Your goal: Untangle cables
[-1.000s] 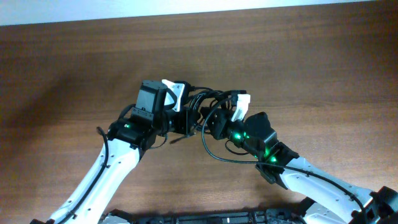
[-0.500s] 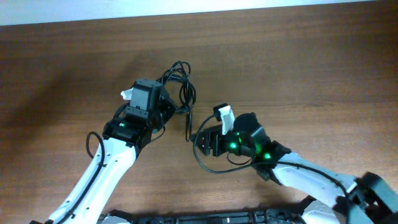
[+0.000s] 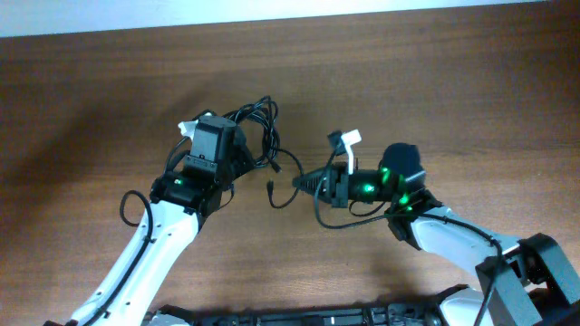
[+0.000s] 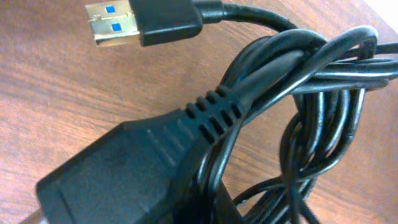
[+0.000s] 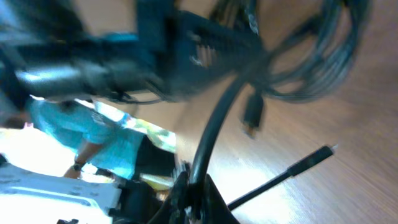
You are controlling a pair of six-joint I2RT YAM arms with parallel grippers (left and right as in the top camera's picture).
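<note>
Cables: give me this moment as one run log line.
left gripper: at cable bundle, grip unseen | right gripper: shut on single cable | USB plug: ungripped

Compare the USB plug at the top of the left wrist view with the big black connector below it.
The USB plug ends in a bare metal tip with blue inside; the big connector shows only black moulding with a ribbed neck. The USB plug sits clear of the coils; the big connector has its neck lying over the cable loops. Both are black, on black cords.
</note>
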